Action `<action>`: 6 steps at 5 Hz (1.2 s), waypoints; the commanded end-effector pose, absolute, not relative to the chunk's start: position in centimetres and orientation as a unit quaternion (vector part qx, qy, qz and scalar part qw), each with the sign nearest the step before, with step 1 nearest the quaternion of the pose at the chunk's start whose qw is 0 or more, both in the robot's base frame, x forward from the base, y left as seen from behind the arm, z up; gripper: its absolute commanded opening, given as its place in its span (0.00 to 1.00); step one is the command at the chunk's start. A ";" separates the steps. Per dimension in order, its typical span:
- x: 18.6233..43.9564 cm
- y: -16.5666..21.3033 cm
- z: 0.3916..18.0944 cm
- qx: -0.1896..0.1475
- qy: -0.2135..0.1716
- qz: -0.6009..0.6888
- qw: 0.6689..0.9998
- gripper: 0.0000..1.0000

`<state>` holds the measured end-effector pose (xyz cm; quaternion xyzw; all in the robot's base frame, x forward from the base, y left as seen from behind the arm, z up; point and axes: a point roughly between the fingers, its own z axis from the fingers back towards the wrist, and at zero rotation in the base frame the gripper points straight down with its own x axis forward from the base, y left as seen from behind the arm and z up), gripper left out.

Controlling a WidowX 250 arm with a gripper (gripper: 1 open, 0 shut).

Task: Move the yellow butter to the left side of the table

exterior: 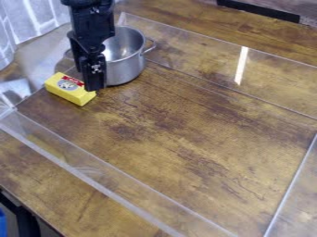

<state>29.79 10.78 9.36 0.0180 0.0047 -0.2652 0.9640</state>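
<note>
Presently, in the single camera view, the yellow butter (70, 90) lies flat on the bench (198, 130) in the upper left of the frame, its red-and-white label facing up. It sits just beside a steel pot (121, 56), down and to the left of it, apart from the pot's wall. A clear plastic edging (74, 167) runs along the near side of the bench, and the block rests close to its left corner.

The gripper (89, 79) hangs above the block's upper right end, pointing down, overlapping the pot's rim in this view. Its jaws are spread wide and pinch nothing. Whether the tips have reached the block cannot be told from this angle; they appear just above it.

Assessment of the object: a small rectangular packet, judged light and fairly stiff. The wrapper looks smooth, so a weak pinch could slip. Its contents may give under a hard squeeze.

Recommended hold: across the two long sides, near the middle of the block, jaws straddling the narrow width. The pot stands near enough that the far jaw needs care in coming down.
</note>
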 end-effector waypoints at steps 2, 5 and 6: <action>30.0 13.1 11.9 0.048 -0.023 -0.296 0.954 1.00; 28.9 16.0 10.3 0.049 -0.025 -0.361 0.931 1.00; 30.0 15.8 9.6 0.044 -0.026 -0.402 0.914 1.00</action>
